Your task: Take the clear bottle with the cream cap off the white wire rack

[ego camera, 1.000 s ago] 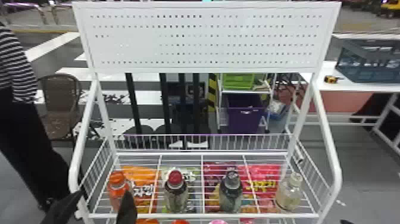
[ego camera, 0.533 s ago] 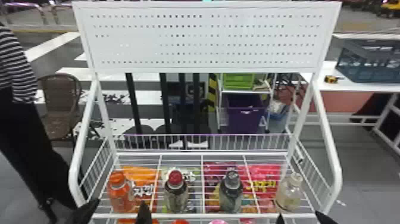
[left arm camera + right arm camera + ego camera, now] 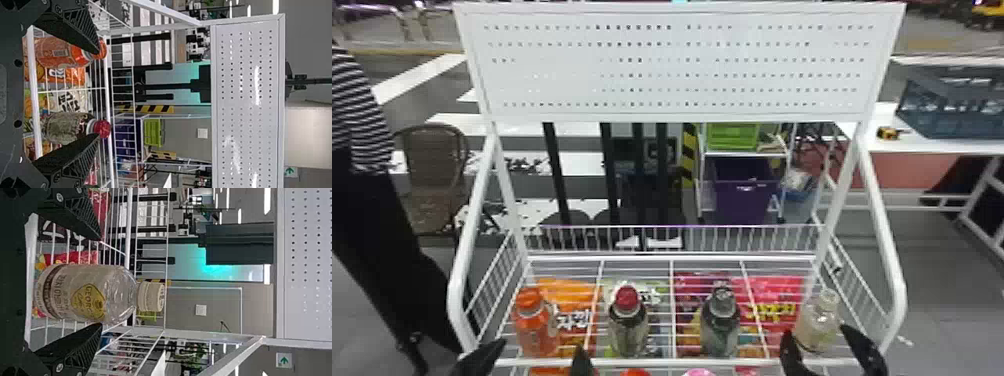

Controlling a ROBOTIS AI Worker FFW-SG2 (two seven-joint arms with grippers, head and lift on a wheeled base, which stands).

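The fingers of the right gripper [image 3: 816, 339] are held wide apart, and the clear bottle with the cream cap [image 3: 818, 320] is framed upright between them. Compared with the earlier head views, they have been brought closer to it. The spread fingers of the left gripper [image 3: 542, 347] are placed near the orange bottle [image 3: 534, 327]. Farther out, the red-capped bottle [image 3: 627, 327] and dark-capped bottle [image 3: 719, 327] are held by the white wire rack [image 3: 652, 362]. By the right wrist view, a yellow emblem [image 3: 89, 301] is revealed on the clear bottle.
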